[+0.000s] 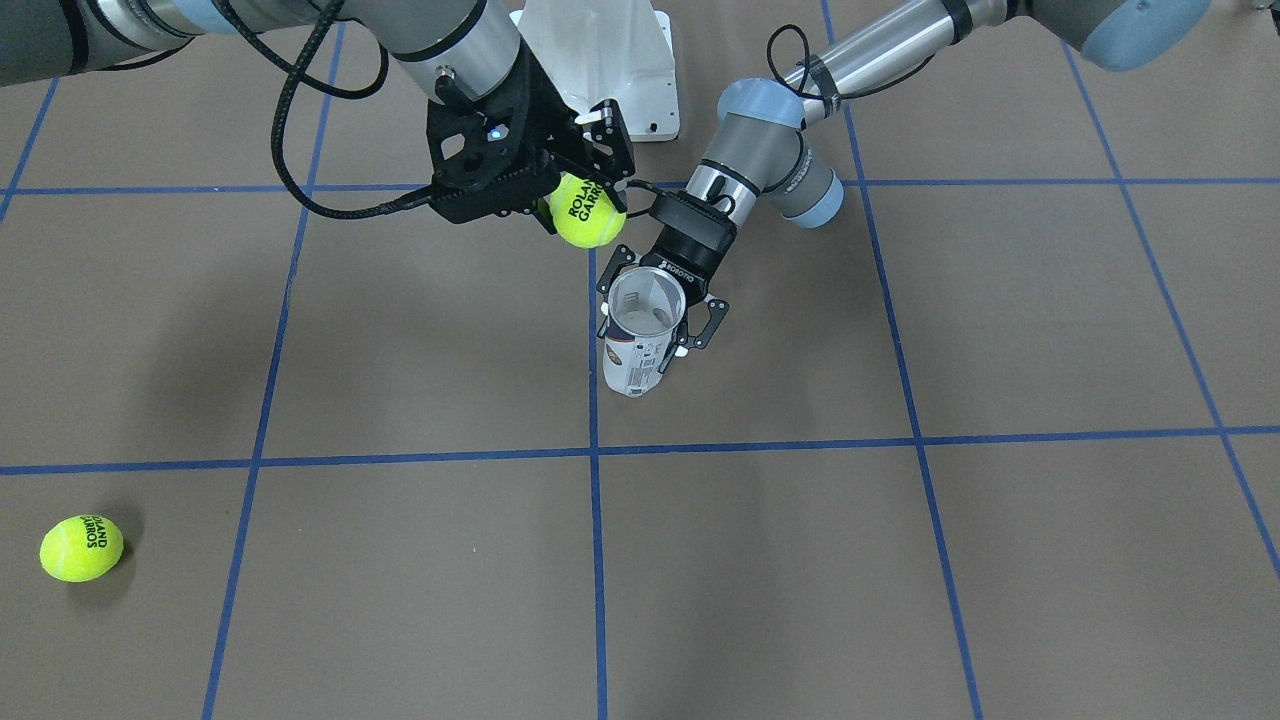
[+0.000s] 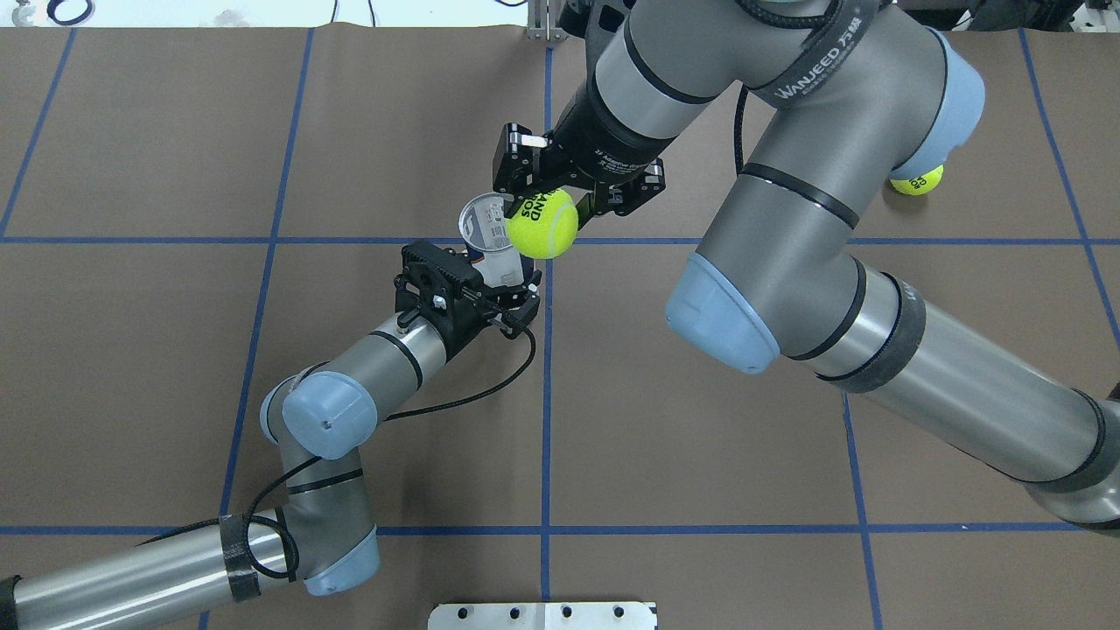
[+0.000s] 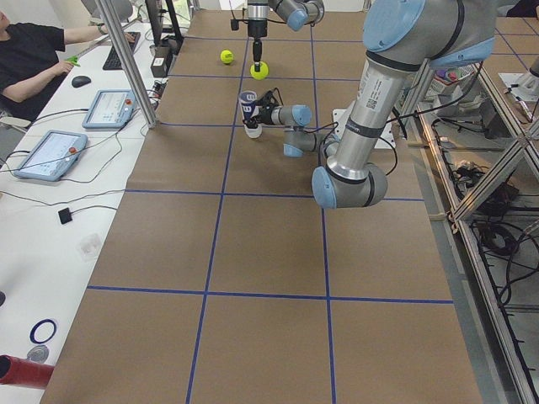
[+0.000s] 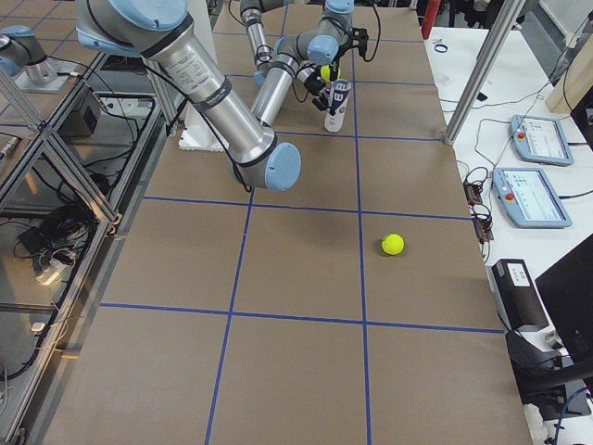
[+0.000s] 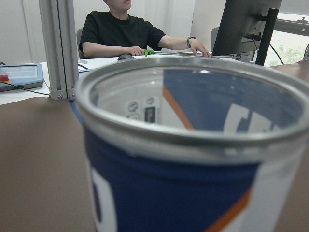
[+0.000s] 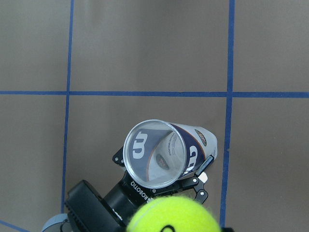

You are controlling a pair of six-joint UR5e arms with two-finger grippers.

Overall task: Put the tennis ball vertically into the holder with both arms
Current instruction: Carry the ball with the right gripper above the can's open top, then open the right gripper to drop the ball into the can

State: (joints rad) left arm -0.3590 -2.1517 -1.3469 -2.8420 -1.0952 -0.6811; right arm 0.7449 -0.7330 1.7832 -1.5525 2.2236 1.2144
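The holder [image 1: 640, 345], a clear tube with a white and navy label, stands upright on the table with its metal-rimmed mouth open upward. My left gripper [image 1: 650, 335] is shut on the holder's sides; it also shows in the overhead view [image 2: 500, 278]. The holder's rim fills the left wrist view [image 5: 183, 140]. My right gripper [image 1: 588, 200] is shut on a yellow tennis ball [image 1: 588, 215] and holds it above the holder's mouth and off to one side. In the right wrist view the ball [image 6: 174, 216] sits at the bottom edge, short of the mouth [image 6: 154, 153].
A second tennis ball [image 1: 82, 548] lies loose on the brown paper far out on my right side [image 2: 916, 179]. The white metal base [image 1: 610, 60] stands behind the grippers. Operators' desks with tablets [image 3: 109, 105] run along the table's far edge.
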